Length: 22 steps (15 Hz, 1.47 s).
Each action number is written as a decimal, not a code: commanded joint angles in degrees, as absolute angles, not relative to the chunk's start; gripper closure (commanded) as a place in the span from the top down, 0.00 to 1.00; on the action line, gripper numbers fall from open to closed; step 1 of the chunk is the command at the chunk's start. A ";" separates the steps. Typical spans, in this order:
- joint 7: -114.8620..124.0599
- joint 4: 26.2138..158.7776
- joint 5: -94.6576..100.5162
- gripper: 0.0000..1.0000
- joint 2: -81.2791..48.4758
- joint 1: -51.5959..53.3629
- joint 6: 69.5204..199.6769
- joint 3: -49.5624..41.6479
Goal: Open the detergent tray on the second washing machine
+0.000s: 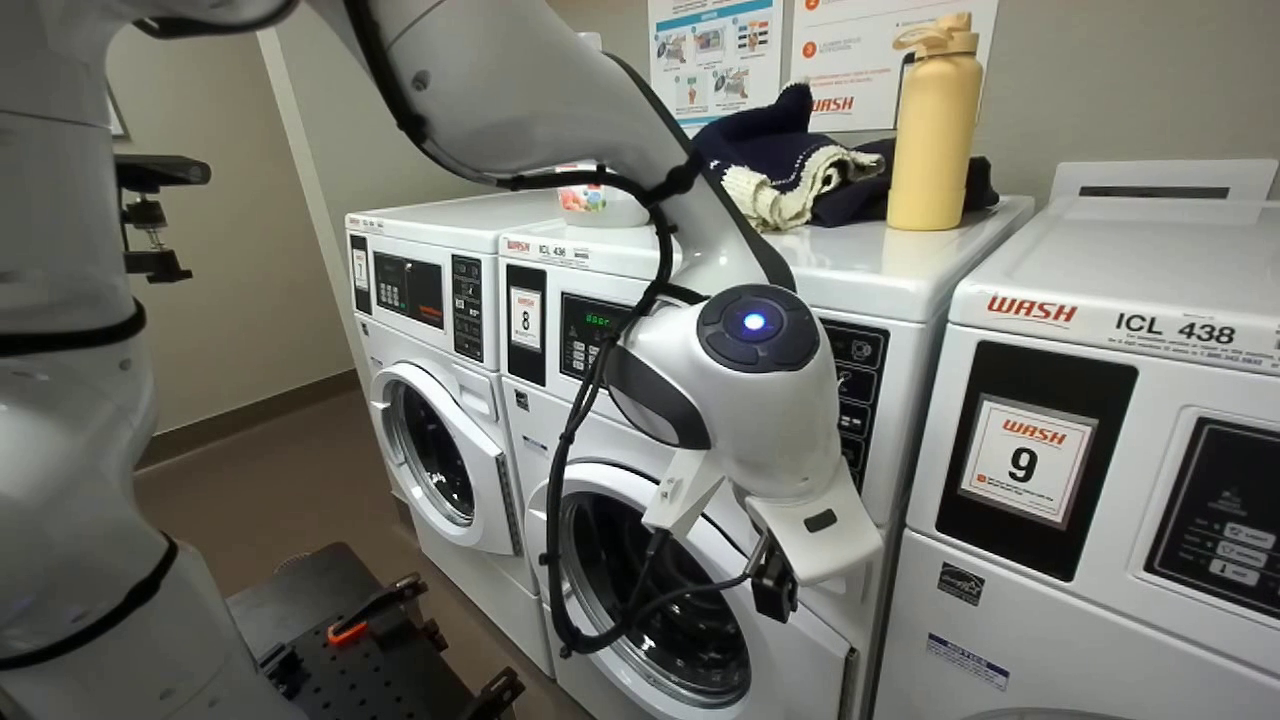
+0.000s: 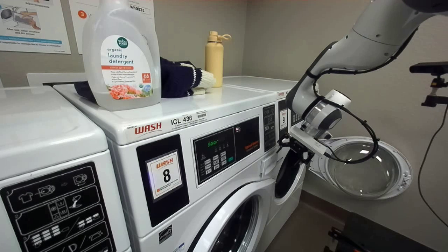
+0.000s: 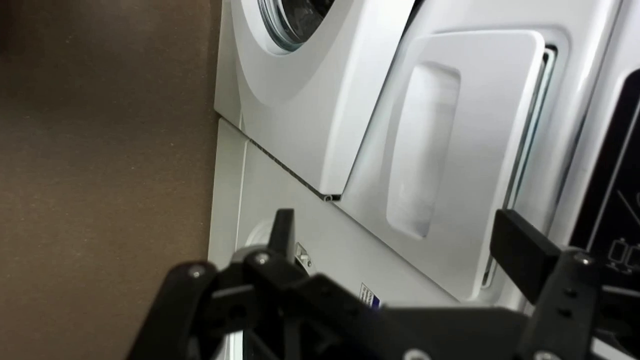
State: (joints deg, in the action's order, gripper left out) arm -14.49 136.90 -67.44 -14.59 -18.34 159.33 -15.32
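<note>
Detergent tray (image 3: 465, 165) juts slightly from the second washing machine (image 2: 196, 206), front right; the tool (image 3: 393, 230), spread wide, hangs near.

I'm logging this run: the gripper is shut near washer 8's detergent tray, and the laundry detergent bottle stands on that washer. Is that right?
Not quite: the gripper is wide open, as the wrist view shows. It is near the detergent tray of washer 8, and the laundry detergent bottle stands on that washer.

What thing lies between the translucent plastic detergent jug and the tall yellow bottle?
Crumpled navy and cream knitted fabric lies there, seen in both exterior views.
</note>
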 commanded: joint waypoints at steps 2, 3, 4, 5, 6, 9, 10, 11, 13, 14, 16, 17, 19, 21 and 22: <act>-18.23 135.88 -71.69 1.00 -15.00 -18.86 158.62 -14.31; -18.51 135.84 -72.02 1.00 -15.09 -18.81 158.60 -14.22; -18.98 135.83 -72.42 1.00 -15.20 -18.78 158.56 -14.09; -19.19 135.76 -72.85 1.00 -15.33 -18.80 158.49 -13.97; -19.28 135.67 -73.29 1.00 -15.48 -18.85 158.40 -13.82; -19.62 135.39 -74.45 1.00 -16.17 -18.90 158.32 -13.32; -19.99 135.26 -74.92 1.00 -16.39 -18.90 158.36 -13.14; -20.61 135.13 -75.48 1.00 -16.58 -18.94 158.29 -13.02; -21.60 134.82 -76.54 1.00 -16.97 -18.94 158.19 -12.85; -21.77 134.67 -76.89 1.00 -17.09 -18.94 158.14 -12.80; -22.38 134.40 -77.48 1.00 -17.18 -18.94 158.04 -12.68; -22.49 134.31 -77.70 1.00 -17.24 -18.92 158.04 -12.64; -22.60 134.09 -77.97 1.00 -17.43 -18.94 158.00 -12.55; -22.65 133.91 -78.33 1.00 -17.78 -18.97 157.96 -12.44; -22.77 133.82 -78.66 1.00 -17.96 -19.02 157.81 -12.35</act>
